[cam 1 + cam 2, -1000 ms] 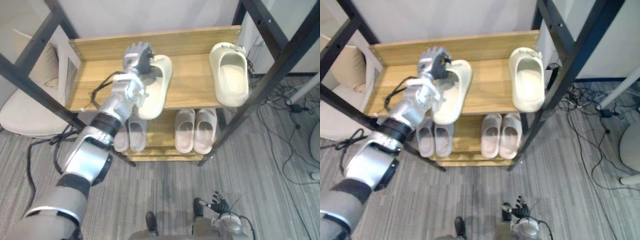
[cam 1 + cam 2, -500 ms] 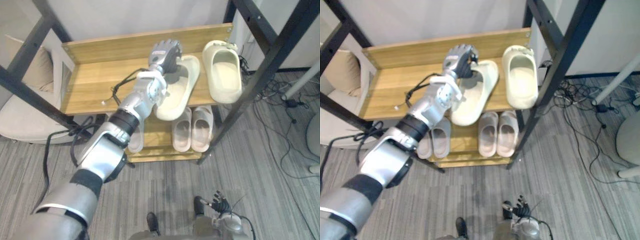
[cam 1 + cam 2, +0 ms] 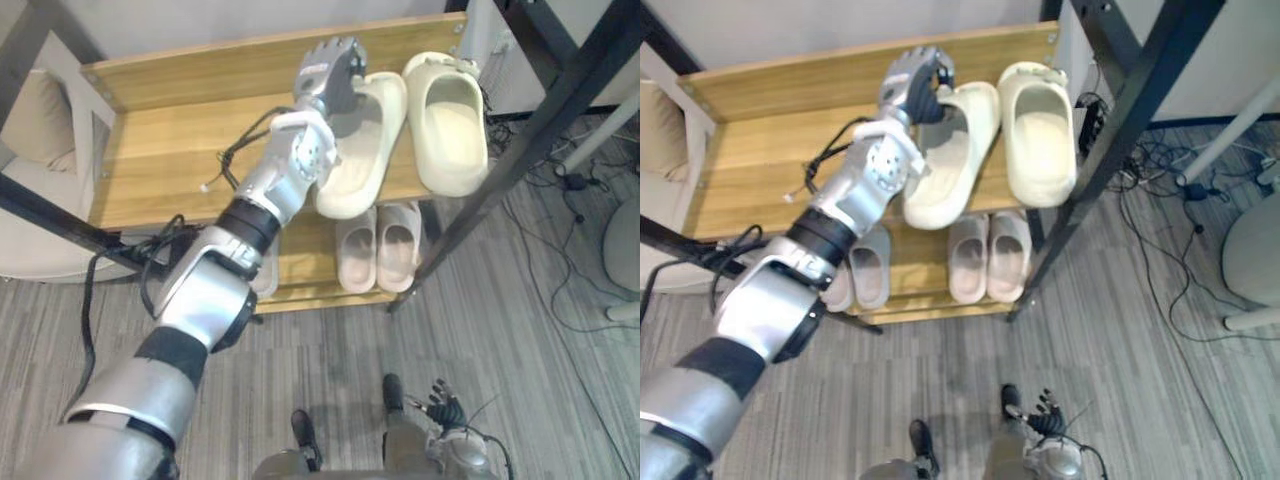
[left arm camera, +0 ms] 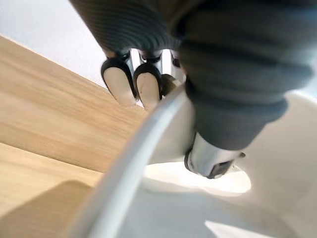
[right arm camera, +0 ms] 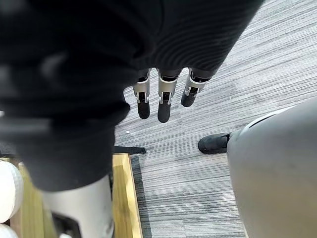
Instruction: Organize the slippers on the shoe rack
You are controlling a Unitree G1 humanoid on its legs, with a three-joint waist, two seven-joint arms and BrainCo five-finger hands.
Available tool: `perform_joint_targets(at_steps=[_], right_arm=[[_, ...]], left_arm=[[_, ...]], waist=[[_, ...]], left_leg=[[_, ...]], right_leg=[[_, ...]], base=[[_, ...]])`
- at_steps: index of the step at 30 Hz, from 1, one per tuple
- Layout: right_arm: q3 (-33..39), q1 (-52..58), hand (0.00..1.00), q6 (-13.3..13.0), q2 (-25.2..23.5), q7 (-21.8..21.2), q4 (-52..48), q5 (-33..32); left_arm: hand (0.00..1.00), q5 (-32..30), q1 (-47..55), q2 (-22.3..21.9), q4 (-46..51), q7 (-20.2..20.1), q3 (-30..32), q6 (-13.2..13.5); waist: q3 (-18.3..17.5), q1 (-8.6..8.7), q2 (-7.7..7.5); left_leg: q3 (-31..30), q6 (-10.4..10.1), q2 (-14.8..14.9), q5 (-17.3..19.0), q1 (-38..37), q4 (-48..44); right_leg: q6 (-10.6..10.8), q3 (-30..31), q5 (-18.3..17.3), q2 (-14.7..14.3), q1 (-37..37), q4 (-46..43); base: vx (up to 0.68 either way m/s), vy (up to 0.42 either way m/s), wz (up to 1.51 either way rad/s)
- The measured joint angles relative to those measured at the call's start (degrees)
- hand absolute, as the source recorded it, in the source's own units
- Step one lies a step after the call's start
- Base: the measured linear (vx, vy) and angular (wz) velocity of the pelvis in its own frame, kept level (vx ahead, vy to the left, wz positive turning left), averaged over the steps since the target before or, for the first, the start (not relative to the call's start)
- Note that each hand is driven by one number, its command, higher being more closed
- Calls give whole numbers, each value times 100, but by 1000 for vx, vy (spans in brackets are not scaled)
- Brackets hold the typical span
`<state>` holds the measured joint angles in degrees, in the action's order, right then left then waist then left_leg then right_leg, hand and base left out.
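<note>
On the wooden top shelf (image 3: 165, 150) my left hand (image 3: 328, 75) is shut on the side edge of a cream slipper (image 3: 362, 150). The slipper lies slanted, its heel past the shelf's front edge. In the left wrist view the fingers (image 4: 133, 84) curl over the slipper's rim (image 4: 148, 144) and the thumb presses inside. A matching cream slipper (image 3: 447, 125) lies close to its right, toe toward the wall. My right hand (image 3: 440, 410) hangs low over the carpet, its fingers (image 5: 163, 101) straight.
The lower shelf holds a beige pair (image 3: 385, 245) and a grey pair (image 3: 262, 278) partly hidden by my arm. Black frame bars (image 3: 520, 140) cross at the right and left. A cushioned seat (image 3: 40, 125) stands left; cables (image 3: 580, 175) lie on the carpet at right.
My left hand has carried the cream slipper rightward along the top shelf, from the middle to right beside the other cream slipper. The camera has shifted too.
</note>
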<state>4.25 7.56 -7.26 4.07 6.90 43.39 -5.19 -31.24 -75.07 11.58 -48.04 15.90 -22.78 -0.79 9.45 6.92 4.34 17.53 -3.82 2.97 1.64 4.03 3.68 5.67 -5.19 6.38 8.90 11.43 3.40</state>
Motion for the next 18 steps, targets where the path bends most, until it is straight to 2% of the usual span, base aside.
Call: perform_joint_targets(at_steps=[9, 18], right_arm=[[-47, 5, 0, -2, -55, 38, -16, 4], [-48, 12, 0, -3, -88, 39, -14, 4]], left_arm=[[0, 0, -64, -179, 21, 172, 111, -4], [0, 97, -73, -435, 25, 176, 158, -8]], waist=[[23, -34, -134], [10, -44, -191]], left_leg=[[46, 1, 7, 3, 51, 0], [-61, 3, 5, -1, -9, -6]], right_leg=[[-2, 20, 3, 4, 82, -30], [-3, -78, 2, 17, -38, -31]], base=[[-13, -11, -4], [-4, -13, 5]])
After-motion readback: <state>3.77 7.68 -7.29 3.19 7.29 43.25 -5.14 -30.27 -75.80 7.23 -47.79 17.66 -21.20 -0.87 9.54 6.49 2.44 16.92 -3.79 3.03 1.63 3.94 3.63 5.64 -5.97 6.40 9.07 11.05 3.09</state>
